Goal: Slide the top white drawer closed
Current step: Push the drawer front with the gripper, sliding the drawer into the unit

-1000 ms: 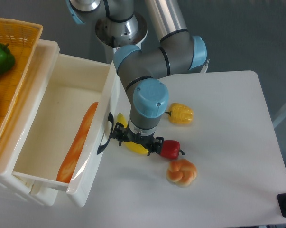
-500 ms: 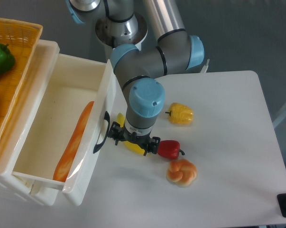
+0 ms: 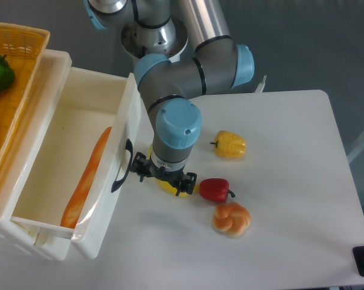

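Over the last second the gripper (image 3: 163,176), its jaws wide open, has moved left against the black handle (image 3: 121,173), nudging the top white drawer (image 3: 112,199) inward, though it remains largely open.
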Controlling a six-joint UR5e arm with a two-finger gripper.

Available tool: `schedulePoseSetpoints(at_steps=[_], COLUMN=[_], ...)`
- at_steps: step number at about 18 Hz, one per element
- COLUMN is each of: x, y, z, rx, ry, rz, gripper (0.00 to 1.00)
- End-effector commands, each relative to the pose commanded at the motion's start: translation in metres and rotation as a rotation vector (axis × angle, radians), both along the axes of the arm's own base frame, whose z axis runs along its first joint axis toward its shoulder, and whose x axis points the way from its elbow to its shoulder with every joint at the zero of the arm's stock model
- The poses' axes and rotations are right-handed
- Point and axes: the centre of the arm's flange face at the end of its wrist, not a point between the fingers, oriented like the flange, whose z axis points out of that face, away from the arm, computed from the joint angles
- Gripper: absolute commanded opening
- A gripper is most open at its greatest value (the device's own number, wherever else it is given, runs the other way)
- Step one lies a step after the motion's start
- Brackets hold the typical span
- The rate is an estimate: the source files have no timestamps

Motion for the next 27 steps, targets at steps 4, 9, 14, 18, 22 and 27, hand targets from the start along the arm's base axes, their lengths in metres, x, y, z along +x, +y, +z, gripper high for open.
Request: schedulePoseSetpoints(at_steps=[4, 9, 14, 18, 22, 27], x=[0.001, 0.006, 0.014, 0.022, 0.028, 0.036], y=[-0.001, -0.003, 0.001, 0.005, 0.006, 0.011], z=[0.0, 0.006, 0.009, 0.009, 0.013, 0.014], rx=[-0.002, 0.002, 0.01, 0.009, 0.016, 0.015], ry=[-0.004, -0.033, -0.044, -0.045, -0.046, -0.046], rz=[0.0, -0.004, -0.011, -0.02, -0.026, -0.035], gripper=[1.0, 1.0, 1.0, 1.0, 1.0, 1.0])
